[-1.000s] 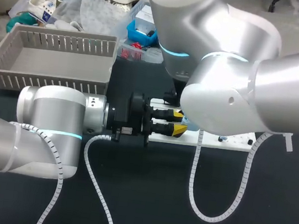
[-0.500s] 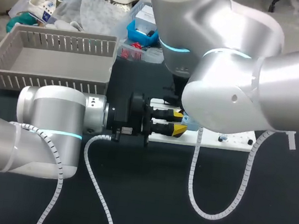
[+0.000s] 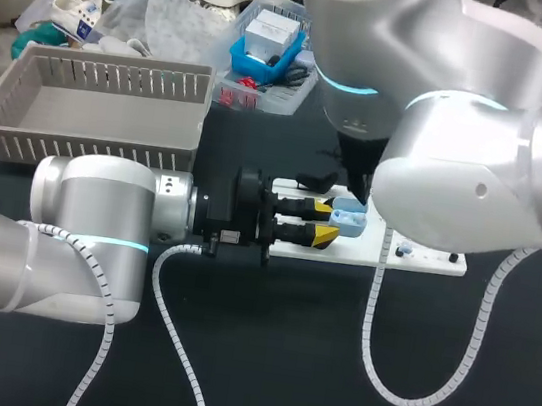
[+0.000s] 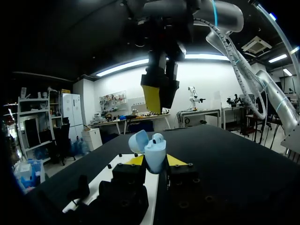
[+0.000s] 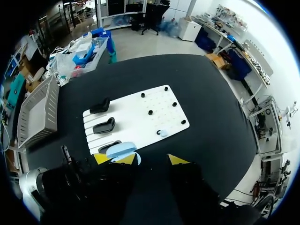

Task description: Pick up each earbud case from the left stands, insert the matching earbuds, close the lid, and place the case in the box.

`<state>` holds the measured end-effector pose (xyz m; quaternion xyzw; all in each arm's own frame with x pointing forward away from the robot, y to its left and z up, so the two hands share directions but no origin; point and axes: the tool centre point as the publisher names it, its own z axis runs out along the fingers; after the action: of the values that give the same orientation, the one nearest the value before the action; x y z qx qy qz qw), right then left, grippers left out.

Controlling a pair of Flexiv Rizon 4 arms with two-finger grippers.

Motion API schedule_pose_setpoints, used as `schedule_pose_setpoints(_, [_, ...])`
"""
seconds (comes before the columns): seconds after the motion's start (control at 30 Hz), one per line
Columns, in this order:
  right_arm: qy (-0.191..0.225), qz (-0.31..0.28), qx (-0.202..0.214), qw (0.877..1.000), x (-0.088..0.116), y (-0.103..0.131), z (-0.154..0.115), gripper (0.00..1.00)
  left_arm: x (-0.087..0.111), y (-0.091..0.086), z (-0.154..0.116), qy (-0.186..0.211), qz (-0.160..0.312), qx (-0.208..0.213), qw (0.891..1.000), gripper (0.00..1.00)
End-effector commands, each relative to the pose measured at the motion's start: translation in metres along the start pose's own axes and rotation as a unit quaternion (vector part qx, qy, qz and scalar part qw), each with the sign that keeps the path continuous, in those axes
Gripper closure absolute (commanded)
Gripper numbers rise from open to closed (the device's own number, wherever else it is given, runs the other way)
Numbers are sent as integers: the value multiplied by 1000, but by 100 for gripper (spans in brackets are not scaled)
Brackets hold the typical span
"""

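Observation:
A light blue earbud case (image 4: 154, 153) stands upright between my left gripper's (image 4: 155, 160) yellow tips, which are shut on it. Its lid (image 4: 138, 141) is swung open and a light blue earbud (image 4: 158, 137) sits in the top. In the head view the case (image 3: 348, 217) is at the left end of the white board (image 3: 424, 260). My right gripper (image 4: 159, 93) hangs straight above the case, apart from it. In its own view the right gripper (image 5: 152, 160) is open with nothing between its fingers, above the case (image 5: 121, 150). One light blue earbud (image 5: 162, 133) lies on the board.
Three black stands (image 5: 104, 125) line the white board's (image 5: 140, 112) left side, and several black pegs dot its right. A grey slatted basket (image 3: 103, 104) stands at the back left. A blue bin (image 3: 268, 46) with small items sits behind the board.
My right arm has swung to the right and lifted off, so the case now shows in the head view. Its fingers have spread wider. The left arm has kept still.

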<state>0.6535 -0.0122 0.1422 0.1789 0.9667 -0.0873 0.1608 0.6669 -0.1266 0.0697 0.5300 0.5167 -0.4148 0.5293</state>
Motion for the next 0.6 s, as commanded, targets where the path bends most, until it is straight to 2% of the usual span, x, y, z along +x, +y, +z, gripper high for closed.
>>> schedule_pose_setpoints(0.03, [-10,14,-21,1000,3,-23,-2,61,0,0,0,0,1,-1,1000,100])
schedule_pose_setpoints(0.3, [-8,28,-25,999,-1,-48,24,63,0,0,0,0,1,-1,1000,100])
schedule_pose_setpoints(0.43, [-2,21,-46,999,-1,-52,35,56,0,0,0,0,1,-1,1000,100])
schedule_pose_setpoints(0.47, [-2,21,-51,998,-1,-52,38,51,0,0,0,0,1,-1,1000,100])
schedule_pose_setpoints(0.6, [-4,23,-57,998,-5,-54,49,51,0,0,0,0,1,-1,1000,100])
